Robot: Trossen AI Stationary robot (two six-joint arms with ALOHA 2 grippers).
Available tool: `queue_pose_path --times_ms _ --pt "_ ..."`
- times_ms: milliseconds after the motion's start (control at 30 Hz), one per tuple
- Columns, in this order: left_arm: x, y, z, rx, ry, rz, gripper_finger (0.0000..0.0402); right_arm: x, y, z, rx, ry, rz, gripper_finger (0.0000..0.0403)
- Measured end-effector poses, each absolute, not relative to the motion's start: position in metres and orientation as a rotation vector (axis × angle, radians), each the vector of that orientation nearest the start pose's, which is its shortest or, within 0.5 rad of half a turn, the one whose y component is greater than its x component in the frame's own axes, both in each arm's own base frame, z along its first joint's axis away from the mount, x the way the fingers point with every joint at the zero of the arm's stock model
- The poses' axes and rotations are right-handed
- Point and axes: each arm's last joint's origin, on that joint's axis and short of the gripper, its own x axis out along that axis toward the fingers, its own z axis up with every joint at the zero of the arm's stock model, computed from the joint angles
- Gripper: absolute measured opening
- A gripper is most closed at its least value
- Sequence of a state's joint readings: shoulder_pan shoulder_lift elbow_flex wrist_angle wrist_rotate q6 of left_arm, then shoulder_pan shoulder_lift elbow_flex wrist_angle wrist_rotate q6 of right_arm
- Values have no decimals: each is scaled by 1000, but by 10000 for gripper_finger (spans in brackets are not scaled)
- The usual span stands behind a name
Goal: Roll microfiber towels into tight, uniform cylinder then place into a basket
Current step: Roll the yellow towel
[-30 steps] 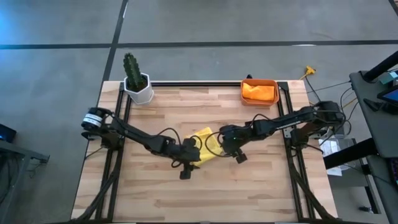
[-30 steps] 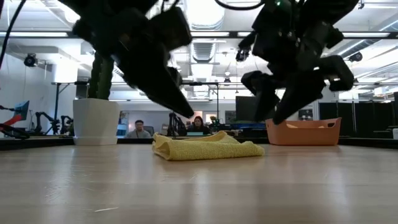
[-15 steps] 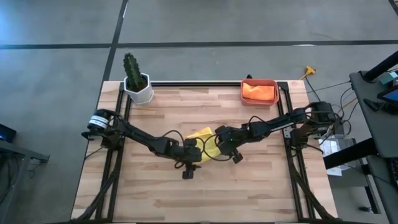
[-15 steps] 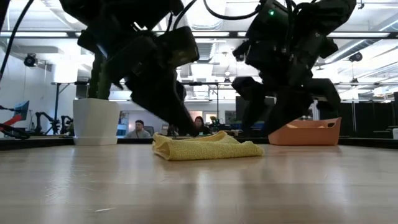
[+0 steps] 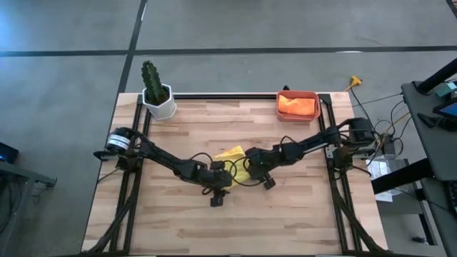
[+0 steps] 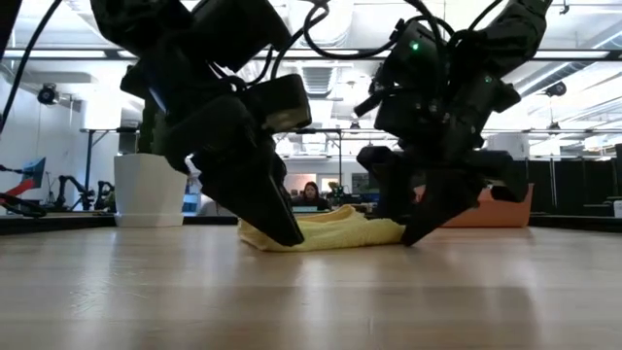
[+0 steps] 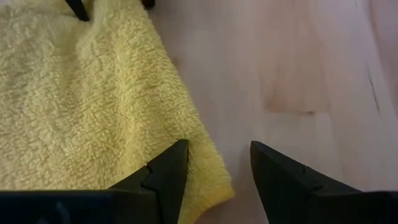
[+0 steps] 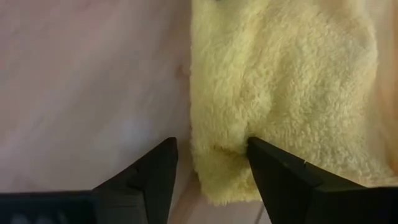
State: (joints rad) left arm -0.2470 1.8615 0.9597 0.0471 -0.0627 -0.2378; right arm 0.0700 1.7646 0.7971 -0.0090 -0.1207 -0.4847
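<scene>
The wooden table (image 5: 285,214) has pale, smooth planks. No writing can be read. The fluffy yellow towel (image 5: 234,158) lies folded mid-table. The left gripper (image 7: 214,177) and right gripper (image 8: 208,171) each stand spread apart over a towel corner, holding nothing. The rounded red plastic basket (image 5: 298,95) at the back holds the orange towel (image 5: 296,106).

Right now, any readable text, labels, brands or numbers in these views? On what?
None readable.
yellow towel: plain, no tag or print showing.
basket with the orange towel in it: no marking visible.
white pot of the cactus: blank.
Arms: no legible marking.
Room beyond the table in the low view: too far and blurred to tell.
</scene>
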Motion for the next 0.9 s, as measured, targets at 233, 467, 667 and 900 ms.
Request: queue_pose_path --times_ms 233,467,667,900 --pt "349 -86 125 -181 868 -29 162 315 26 115 -303 903 336 187" --pt "348 -86 125 -237 875 -1 122 310 27 111 -122 946 292 108" --pt "347 -85 127 -358 888 22 65 310 28 111 101 970 247 21" --pt "345 -88 131 -416 919 -76 4 307 35 111 320 1002 401 14"
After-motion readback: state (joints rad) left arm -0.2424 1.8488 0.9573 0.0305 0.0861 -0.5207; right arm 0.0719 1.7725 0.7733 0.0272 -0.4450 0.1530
